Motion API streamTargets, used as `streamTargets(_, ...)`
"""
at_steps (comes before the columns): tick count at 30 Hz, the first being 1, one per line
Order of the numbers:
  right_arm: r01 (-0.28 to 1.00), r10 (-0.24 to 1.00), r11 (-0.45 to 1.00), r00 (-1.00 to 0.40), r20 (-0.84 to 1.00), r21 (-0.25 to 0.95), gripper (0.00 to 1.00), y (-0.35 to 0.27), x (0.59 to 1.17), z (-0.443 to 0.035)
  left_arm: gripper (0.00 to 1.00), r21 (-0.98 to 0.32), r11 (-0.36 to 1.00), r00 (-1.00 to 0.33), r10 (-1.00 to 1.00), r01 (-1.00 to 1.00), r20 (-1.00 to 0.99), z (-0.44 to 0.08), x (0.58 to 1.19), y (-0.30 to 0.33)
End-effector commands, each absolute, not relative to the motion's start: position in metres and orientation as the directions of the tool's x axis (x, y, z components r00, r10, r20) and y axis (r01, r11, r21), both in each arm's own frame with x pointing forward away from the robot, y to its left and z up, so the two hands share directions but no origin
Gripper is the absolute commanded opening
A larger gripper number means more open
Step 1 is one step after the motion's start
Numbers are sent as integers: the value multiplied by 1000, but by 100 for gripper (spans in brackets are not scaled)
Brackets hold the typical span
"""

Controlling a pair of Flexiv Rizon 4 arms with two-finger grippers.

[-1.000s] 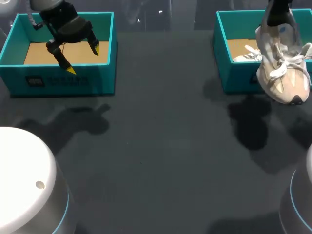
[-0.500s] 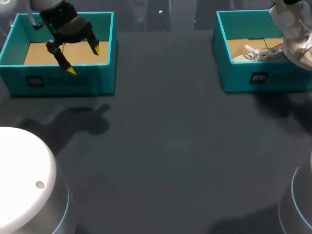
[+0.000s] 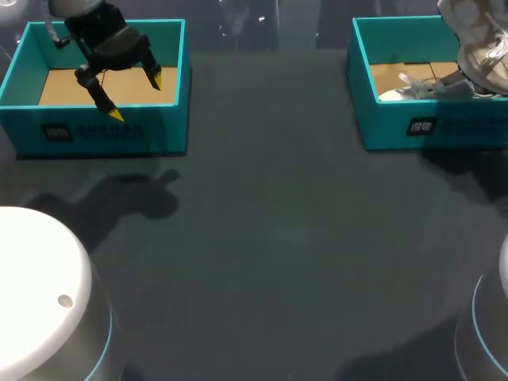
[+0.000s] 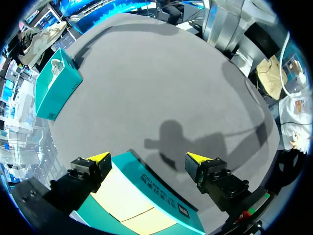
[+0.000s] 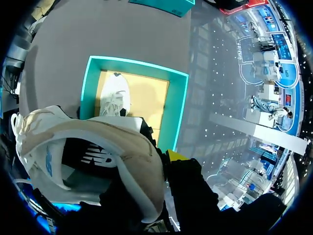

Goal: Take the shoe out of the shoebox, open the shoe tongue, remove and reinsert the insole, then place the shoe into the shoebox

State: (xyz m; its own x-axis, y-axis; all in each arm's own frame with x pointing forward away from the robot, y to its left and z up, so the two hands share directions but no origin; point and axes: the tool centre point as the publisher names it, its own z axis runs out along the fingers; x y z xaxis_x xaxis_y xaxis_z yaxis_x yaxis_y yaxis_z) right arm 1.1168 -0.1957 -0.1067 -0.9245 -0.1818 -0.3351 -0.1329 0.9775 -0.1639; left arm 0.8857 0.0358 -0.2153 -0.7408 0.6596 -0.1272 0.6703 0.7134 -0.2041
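Shoe (image 3: 476,40): aloft over right shoebox (image 3: 389,127), collar pinched in right hand (image 5: 164,159); left hand (image 3: 136,97): fingers spread, empty, well apart over left shoebox (image 3: 103,135).

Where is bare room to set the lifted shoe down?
The dark table between the left shoebox and right shoebox is bare. The left shoebox floor is free under the left pincer. Crowded: the right shoebox, holding a second shoe, the lifted shoe above it.

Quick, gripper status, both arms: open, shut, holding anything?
Left gripper: open, empty, over the left box.
Right gripper: shut on the shoe, held above the right box.
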Motion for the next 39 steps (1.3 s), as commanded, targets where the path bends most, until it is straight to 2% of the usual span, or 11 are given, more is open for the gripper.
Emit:
streamTargets(1,-110,-165,979,-922,-351,-171,0,-202,1125,-109,100,-203,713,-740,661,671,-126,-215,886,36)
streamTargets(15,-96,-150,980,-934,-325,-177,0,-251,1186,-131,100,-203,713,-740,661,671,-126,-215,886,36)
streamTargets(18,8,-47,987,-940,-337,-159,0,-259,1185,-135,100,-203,713,-740,661,671,-126,-215,886,36)
streamTargets(23,272,216,956,-907,-362,-111,0,-275,1168,-144,100,-203,713,-740,661,671,-126,-215,886,36)
streamTargets(25,404,347,912,-854,-388,-71,0,-281,1155,-147,100,-203,713,-740,661,671,-126,-215,886,36)
streamTargets(29,552,521,832,-738,-428,61,0,-291,1136,-156,100,-203,713,-740,661,671,-126,-215,886,36)
streamTargets(31,550,552,823,-715,-430,142,0,-292,1132,-157,100,-203,713,-740,661,671,-126,-215,886,36)
streamTargets(39,550,552,823,-715,-430,142,0,-292,1132,-157,100,-203,713,-740,661,671,-126,-215,886,36)
